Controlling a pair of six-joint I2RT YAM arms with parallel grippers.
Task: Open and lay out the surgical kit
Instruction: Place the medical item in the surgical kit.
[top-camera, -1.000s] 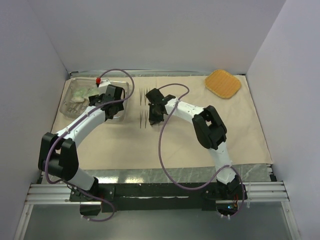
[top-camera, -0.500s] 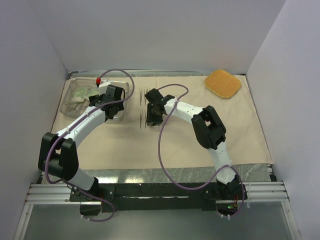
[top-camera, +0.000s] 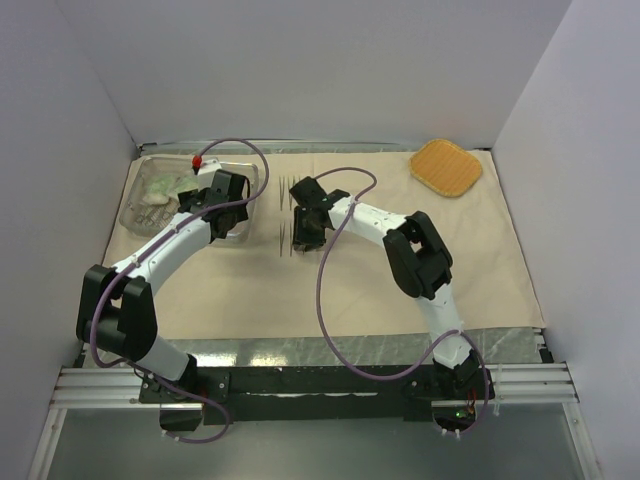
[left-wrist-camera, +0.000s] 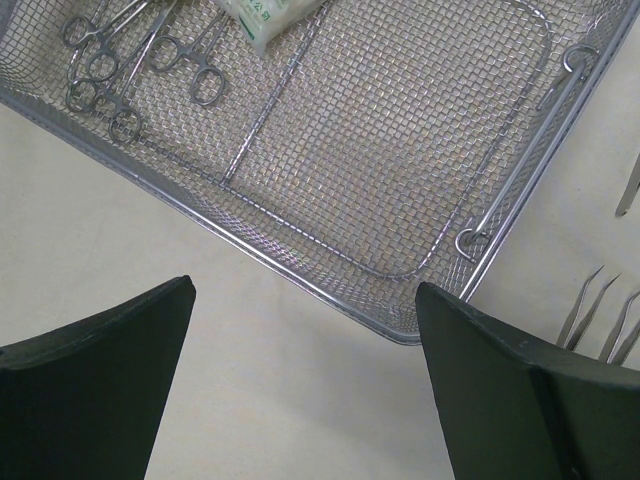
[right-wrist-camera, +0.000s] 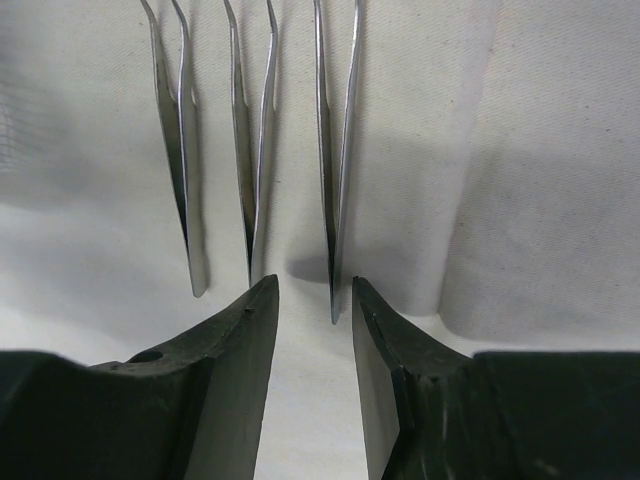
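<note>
Right wrist view is showing your right gripper (right-wrist-camera: 312, 287) hanging half-open and empty at the near ends of three tweezers (right-wrist-camera: 250, 150) lying on the cloth (right-wrist-camera: 520, 150), so you are laying out instruments, and your wide-open left gripper (left-wrist-camera: 305, 290) is likely needing to reach the forceps (left-wrist-camera: 120, 60) lying in the tray (left-wrist-camera: 400, 150).

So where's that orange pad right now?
Seen from above, the orange pad sits on the far right corner of the beige cloth, apart from everything else; the wire tray is over at the far left.
</note>
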